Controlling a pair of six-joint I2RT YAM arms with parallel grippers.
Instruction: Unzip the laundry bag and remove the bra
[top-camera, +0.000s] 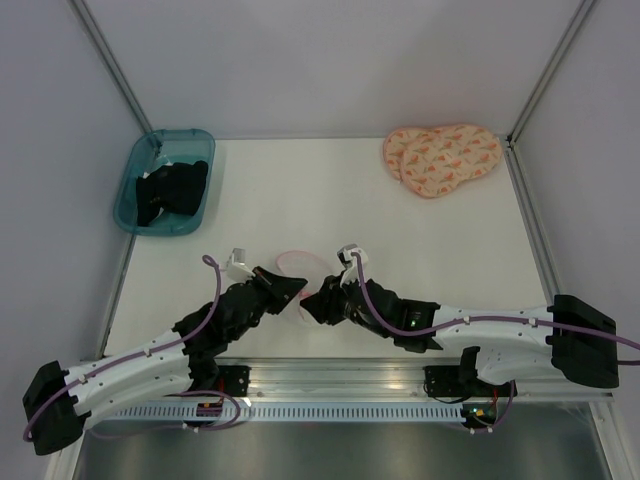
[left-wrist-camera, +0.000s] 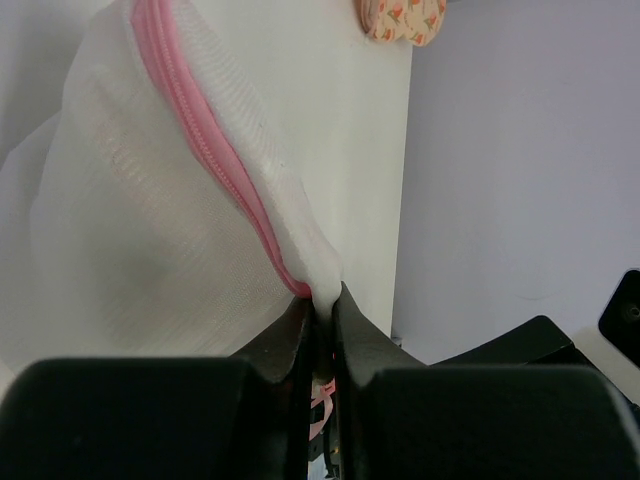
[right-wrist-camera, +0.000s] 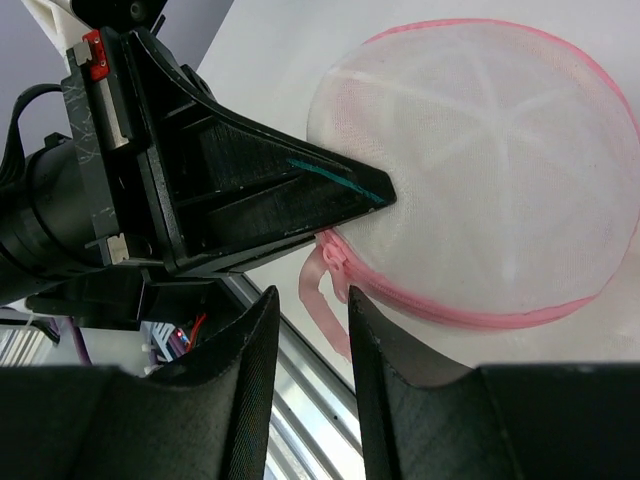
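The laundry bag (top-camera: 296, 263) is held up over the white counter (top-camera: 400, 240) close to its near edge, right in front of the two arm bases. We see it best from the right wrist: a rounded pouch of see-through white mesh (right-wrist-camera: 480, 170) with pink edging all round. Pale white bands show through the mesh, and we cannot make out what they are. From the left wrist, the pink zip (left-wrist-camera: 205, 140) runs down the bag's side, and its teeth look closed along the stretch we can see.

At the bag's near-left edge, the left gripper (left-wrist-camera: 325, 300) has its jaws pinched tight on a fold of mesh just where the zip ends. At the bag's near-right edge, the right gripper (right-wrist-camera: 312, 310) holds its jaws apart with a clear gap. The pink pull tab (right-wrist-camera: 322, 285) hangs in line with that gap, and we cannot tell whether either finger touches it. The two grippers almost meet there, tip to tip.

Well beyond the bag to its far right, a peach patterned pad (top-camera: 442, 158) lies near the counter's back corner. Well off to the bag's far left sits a teal bin (top-camera: 132, 200) holding black clothing (top-camera: 172, 190).
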